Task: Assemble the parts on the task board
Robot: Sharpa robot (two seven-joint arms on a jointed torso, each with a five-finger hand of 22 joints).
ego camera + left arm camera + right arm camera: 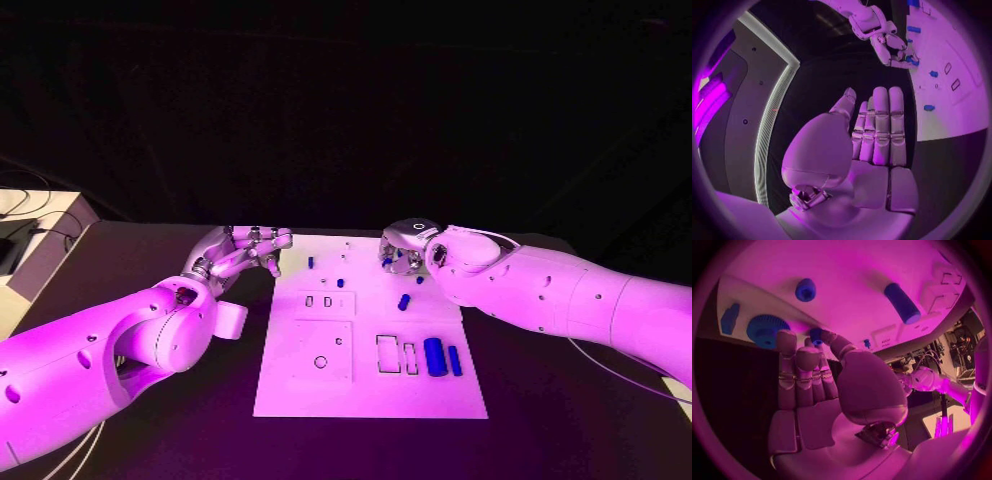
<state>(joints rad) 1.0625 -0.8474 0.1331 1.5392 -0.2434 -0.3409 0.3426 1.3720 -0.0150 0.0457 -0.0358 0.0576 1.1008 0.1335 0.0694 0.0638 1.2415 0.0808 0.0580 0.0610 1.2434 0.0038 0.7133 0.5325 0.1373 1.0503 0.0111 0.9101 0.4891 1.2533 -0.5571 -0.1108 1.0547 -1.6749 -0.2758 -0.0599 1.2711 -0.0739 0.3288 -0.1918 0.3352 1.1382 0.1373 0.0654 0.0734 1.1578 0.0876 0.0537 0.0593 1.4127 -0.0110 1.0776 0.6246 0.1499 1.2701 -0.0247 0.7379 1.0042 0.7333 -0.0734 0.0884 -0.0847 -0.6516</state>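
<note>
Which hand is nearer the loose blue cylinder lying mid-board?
Right. The right hand is over the board's far end, just beyond the blue cylinder. The left hand sits off the board's left edge, farther away.

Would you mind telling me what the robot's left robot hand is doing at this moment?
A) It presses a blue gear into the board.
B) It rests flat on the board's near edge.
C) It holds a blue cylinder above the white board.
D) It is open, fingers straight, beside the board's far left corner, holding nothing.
D: the left robot hand lies off the far left corner of the white rectangular task board, and the left wrist view shows its fingers straight and empty.
</note>
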